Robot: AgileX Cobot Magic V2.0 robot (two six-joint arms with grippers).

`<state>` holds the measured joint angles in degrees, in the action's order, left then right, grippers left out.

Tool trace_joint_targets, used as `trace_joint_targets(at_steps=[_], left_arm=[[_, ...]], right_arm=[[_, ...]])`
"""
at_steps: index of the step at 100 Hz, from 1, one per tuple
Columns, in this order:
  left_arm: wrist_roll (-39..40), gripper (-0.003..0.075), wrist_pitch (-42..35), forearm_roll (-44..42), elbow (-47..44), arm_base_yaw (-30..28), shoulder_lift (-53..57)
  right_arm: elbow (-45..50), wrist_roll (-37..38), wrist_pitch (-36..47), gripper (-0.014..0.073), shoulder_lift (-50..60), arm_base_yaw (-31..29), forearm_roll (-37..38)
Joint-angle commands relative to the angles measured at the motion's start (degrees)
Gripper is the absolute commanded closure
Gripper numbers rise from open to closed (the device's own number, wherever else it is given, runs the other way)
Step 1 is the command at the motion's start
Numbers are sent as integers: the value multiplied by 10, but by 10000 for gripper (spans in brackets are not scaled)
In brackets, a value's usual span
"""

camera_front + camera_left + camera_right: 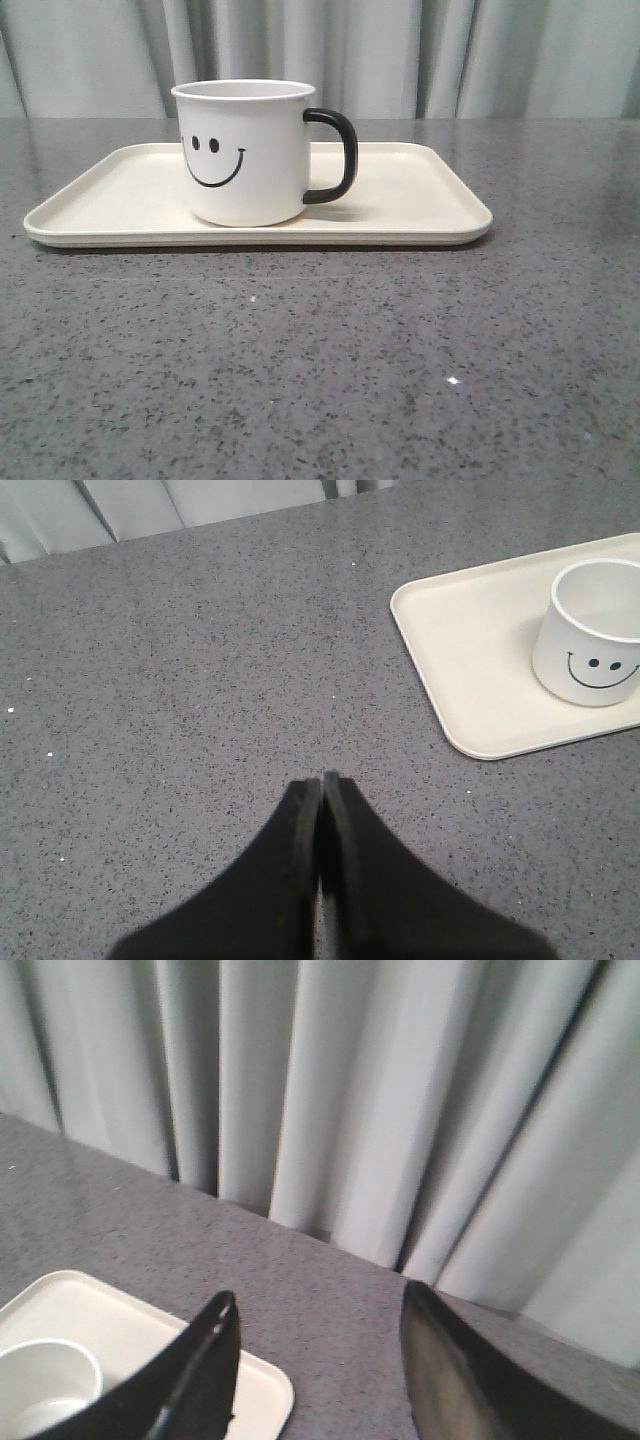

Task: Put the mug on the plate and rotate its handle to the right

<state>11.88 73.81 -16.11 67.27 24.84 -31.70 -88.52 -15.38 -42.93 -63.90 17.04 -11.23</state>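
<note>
The grey speckled stone surface [320, 350] fills the front view, w/ pale pleated curtains [480, 55] hung behind it. On it lies the large flat cream rectangular plate [420, 195], rounded corners, low raised rim. The white cylindrical mug [245, 150] w/ black smiley face is seen standing upright on the plate, a little left of its centre, well inside the rim. Its glossy black C-shaped loop handle [340, 155] is seen pointing to the right in the front view, face turned toward the camera.

Judged from this, both parts of the task look done: mug placed, handle turned right. The step in hand is taken to be retreat and hold. It is done well if nothing is nudged: arms to be kept clear of plate and mug, no sweep across the rim, no contact w/ the handle.

The left gripper [321, 780] is shown over bare surface, well apart from the plate; its jaws are pressed together, nothing between them. The right gripper [320, 1320] is shown raised near the plate's right corner, angled toward the curtains; its jaws are spread wide apart, empty. Neither gripper shows in the front view. If any correction were wanted, handle alignment should be checked from the front view first.
</note>
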Motion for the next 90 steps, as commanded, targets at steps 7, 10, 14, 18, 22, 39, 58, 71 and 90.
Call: trace_joint_targets(at_steps=[7,10,14,18,22,39,58,71,90], left_arm=[[6,741,-29,-10,12,3,-5],[6,741,-27,-10,12,3,-5],[6,741,-25,-10,12,3,-5],[6,741,-22,-10,12,3,-5],[6,741,-20,-10,12,3,-5],[6,741,-16,-10,12,3,-5],[6,740,-16,-10,12,3,-5],[6,741,-16,-10,12,3,-5],[6,741,-16,-10,12,3,-5]], right_arm=[[-81,-14,-8,209,-75,51,-12],[-90,-15,-15,209,-89,64,-12],[-100,-15,-24,209,-109,77,-12],[-107,-16,-33,209,-127,91,-12],[-112,-17,-39,209,-140,105,-12],[-112,-18,-44,209,-193,144,-12],[-112,-19,-52,209,-237,160,-11],[-112,-19,-63,209,-260,160,-12],[-112,-19,-76,209,-288,161,-13]])
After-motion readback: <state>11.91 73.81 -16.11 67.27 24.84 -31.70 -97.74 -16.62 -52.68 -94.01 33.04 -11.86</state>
